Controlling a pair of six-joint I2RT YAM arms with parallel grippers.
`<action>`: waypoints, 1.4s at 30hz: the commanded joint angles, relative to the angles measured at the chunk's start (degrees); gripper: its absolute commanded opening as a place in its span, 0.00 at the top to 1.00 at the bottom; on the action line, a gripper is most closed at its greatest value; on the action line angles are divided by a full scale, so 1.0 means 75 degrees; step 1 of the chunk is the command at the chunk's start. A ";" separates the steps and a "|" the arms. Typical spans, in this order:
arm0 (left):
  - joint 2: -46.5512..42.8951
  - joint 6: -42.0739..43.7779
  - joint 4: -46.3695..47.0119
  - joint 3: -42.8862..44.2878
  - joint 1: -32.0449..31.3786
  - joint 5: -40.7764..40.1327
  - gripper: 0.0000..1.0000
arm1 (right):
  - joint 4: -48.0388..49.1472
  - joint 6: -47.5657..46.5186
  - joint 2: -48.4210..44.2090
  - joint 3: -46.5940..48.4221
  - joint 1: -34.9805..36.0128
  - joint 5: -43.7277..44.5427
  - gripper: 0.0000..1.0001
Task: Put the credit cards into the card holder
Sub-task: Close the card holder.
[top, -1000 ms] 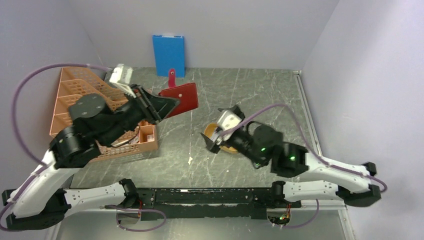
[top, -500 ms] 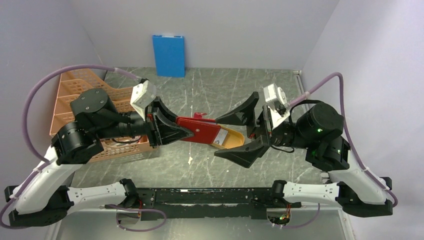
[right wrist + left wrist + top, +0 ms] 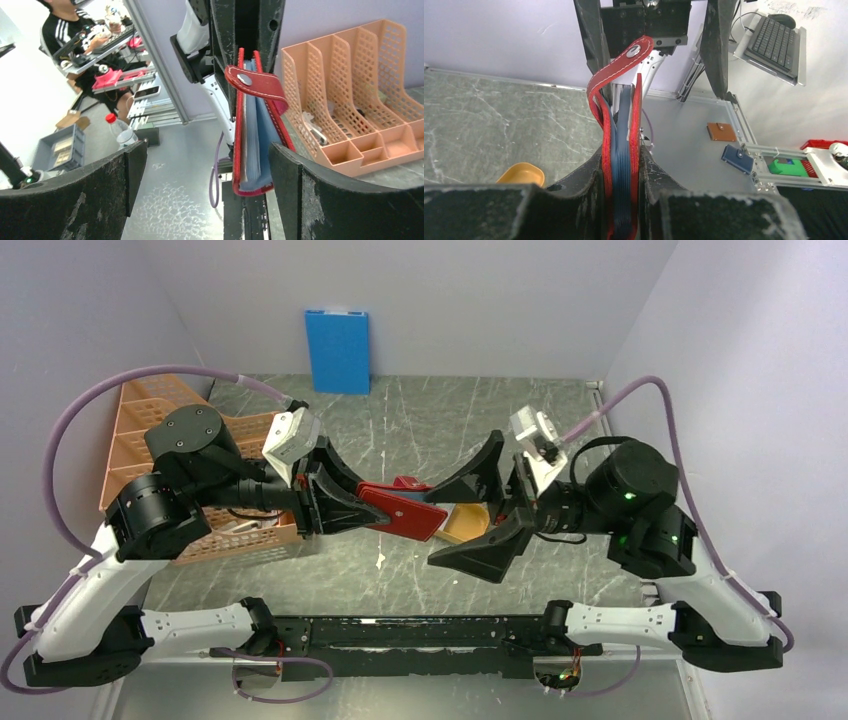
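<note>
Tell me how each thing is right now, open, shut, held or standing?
card holder: folded, snap tab undone, held up in the air.
left gripper: jaws shut on the card holder.
right gripper: jaws wide open, either side of the card holder's end.
yellow tray: lying on the table.
blue board: standing upright.
file rack: standing on the table.

Dark-red, white-stitched, blue-lined leather folding wallet (image 3: 636,125) between the jaws of the black left gripper (image 3: 621,165), yellow-orange oval tray (image 3: 466,524) below the jaws, grey white-veined stone tabletop (image 3: 430,420).

I see a gap on one side of the wallet (image 3: 400,508) between the spread fingers of my right gripper (image 3: 435,522), with a tray (image 3: 468,524) on the table below.
</note>
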 commanded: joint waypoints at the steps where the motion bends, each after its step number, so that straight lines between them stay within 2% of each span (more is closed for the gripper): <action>1: -0.0038 0.0427 -0.0213 0.0384 -0.0002 0.0450 0.95 | -0.0205 -0.0199 -0.0441 0.0457 -0.0050 0.0790 0.04; 6: -0.0114 0.0543 -0.0235 0.0289 -0.0001 0.0588 0.95 | -0.0466 -0.0345 -0.0543 0.0516 -0.0051 0.1275 0.03; 14: -0.0203 0.0706 0.0003 0.0248 -0.0001 0.0881 0.95 | -0.0296 -0.0134 0.0158 0.0347 -0.0047 0.0260 0.02; 18: -0.0170 0.0723 -0.0037 0.0366 -0.0004 0.0926 0.95 | -0.0186 -0.0055 0.0283 0.0210 -0.0045 0.0123 0.03; 22: -0.0191 0.0740 -0.0029 0.0372 -0.0004 0.0931 0.95 | 0.0053 0.0058 0.0460 0.0117 -0.0050 -0.0129 0.08; 25: -0.0237 0.0771 -0.0023 0.0341 -0.0001 0.0856 0.95 | 0.0269 0.0170 0.0560 0.0033 -0.0042 -0.0365 0.23; 30: -0.0335 0.0885 -0.0130 0.0317 -0.0004 0.0645 0.95 | 0.0588 0.0359 0.0481 -0.0247 -0.0050 -0.0584 0.53; 35: -0.0390 0.0913 -0.0160 0.0332 -0.0001 0.0531 0.95 | 0.0798 0.0554 0.0480 -0.0368 -0.0051 -0.0805 0.91; 37: -0.0438 0.0877 -0.0082 0.0270 -0.0001 0.0411 0.95 | 0.1039 0.0703 0.0408 -0.0499 -0.0048 -0.0831 1.00; 38: -0.0483 0.0855 -0.0022 0.0235 -0.0007 0.0249 0.93 | 0.1231 0.0787 0.0343 -0.0610 -0.0052 -0.0794 1.00; 39: -0.0561 0.0796 0.0070 0.0160 -0.0012 0.0010 0.81 | 0.1457 0.0881 0.0221 -0.0751 -0.0048 -0.0669 1.00; 41: -0.0883 0.0507 0.0480 -0.0201 -0.0001 -0.0691 0.35 | 0.2153 0.1163 -0.0124 -0.1211 -0.0047 -0.0248 1.00; 42: -0.1107 0.0225 0.0820 -0.0500 -0.0010 -0.1097 0.19 | 0.2504 0.1274 -0.0315 -0.1456 -0.0044 0.0085 1.00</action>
